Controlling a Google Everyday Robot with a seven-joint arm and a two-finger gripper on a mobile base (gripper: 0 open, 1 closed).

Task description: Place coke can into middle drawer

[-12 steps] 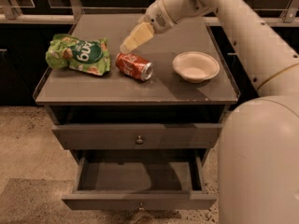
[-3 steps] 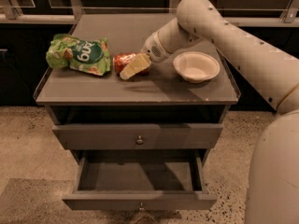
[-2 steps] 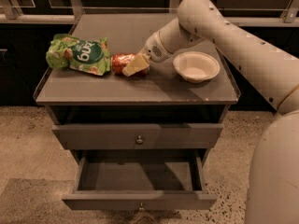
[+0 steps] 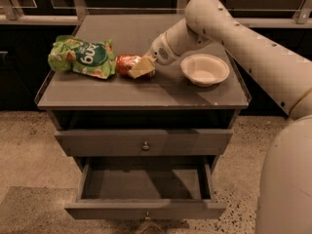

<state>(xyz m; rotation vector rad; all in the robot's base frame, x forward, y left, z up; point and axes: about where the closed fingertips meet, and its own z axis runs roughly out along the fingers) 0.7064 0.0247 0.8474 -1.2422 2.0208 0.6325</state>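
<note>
The coke can [image 4: 124, 64] lies on its side on the cabinet top [image 4: 146, 94], its left end touching the green crisp bag. My gripper [image 4: 141, 67] is down on the can's right part and covers it. The arm reaches in from the upper right. The middle drawer [image 4: 146, 209] is pulled open below, and its inside shows nothing in it. The drawer above it [image 4: 144, 143] is closed.
A green crisp bag [image 4: 83, 57] lies at the left of the cabinet top. A white bowl [image 4: 204, 69] stands at the right, close under my forearm. My own white body fills the right edge. Speckled floor surrounds the cabinet.
The gripper has come down from above the can onto it. The can now lies further left, against the crisp bag. The drawer stayed open.
</note>
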